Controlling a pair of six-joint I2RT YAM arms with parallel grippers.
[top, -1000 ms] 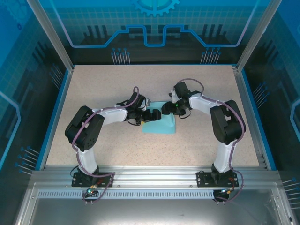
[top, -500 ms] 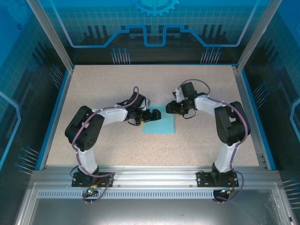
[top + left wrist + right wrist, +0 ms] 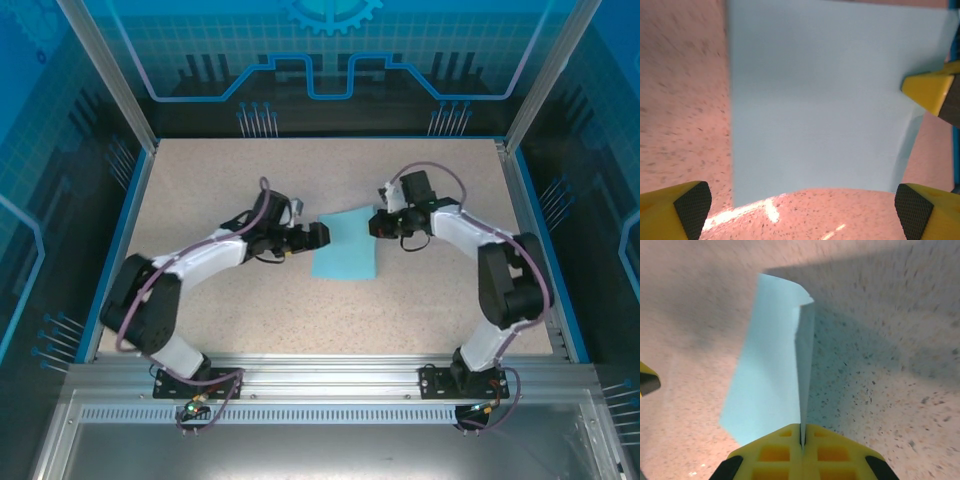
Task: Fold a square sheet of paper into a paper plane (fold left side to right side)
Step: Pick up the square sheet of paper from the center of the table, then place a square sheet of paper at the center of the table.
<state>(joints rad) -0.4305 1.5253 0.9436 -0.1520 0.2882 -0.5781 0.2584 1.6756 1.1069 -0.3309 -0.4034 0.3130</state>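
Observation:
The square sheet of paper (image 3: 345, 247) is light blue and is over mid-table. In the right wrist view my right gripper (image 3: 801, 437) is shut on the sheet's (image 3: 767, 380) near edge, which stands up from the table in a thin raised flap. From above, that right gripper (image 3: 378, 225) sits at the sheet's upper right edge. My left gripper (image 3: 318, 235) is just off the sheet's left edge and is open. In the left wrist view its yellow fingers (image 3: 687, 212) straddle bare table, with the sheet (image 3: 825, 95) held up by the right gripper ahead of them.
The speckled beige table (image 3: 300, 310) has a blue raised border (image 3: 125, 240) and metal frame posts at the sides. A yellow finger of the right gripper (image 3: 930, 92) shows at the sheet's right edge in the left wrist view.
The right gripper closed on the sheet's right edge and rose. The left gripper drew back off the sheet to its left edge, and the left arm swung left.

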